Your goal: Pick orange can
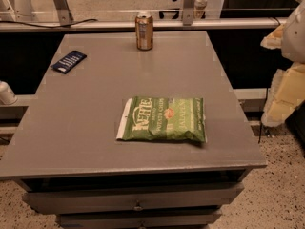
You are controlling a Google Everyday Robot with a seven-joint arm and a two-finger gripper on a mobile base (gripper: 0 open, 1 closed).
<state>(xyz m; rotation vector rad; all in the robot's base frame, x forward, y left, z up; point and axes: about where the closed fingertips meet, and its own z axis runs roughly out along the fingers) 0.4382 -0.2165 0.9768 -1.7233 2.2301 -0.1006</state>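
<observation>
The small, shiny copper-orange metal can (144, 31) stands upright at the far edge of the grey surface (95, 128). It is well apart from the pale gripper (285, 92) off the surface's right side. The gripper is open.

I get one camera, high and close over the table (86, 128), tilted down toward 12 o'clock. The gripper (285, 87) shows at 3 o'clock.

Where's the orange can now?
Orange can stands at the table's far edge, beyond the chip bag, right of the blue packet; the hand is off the table's right side.
</observation>
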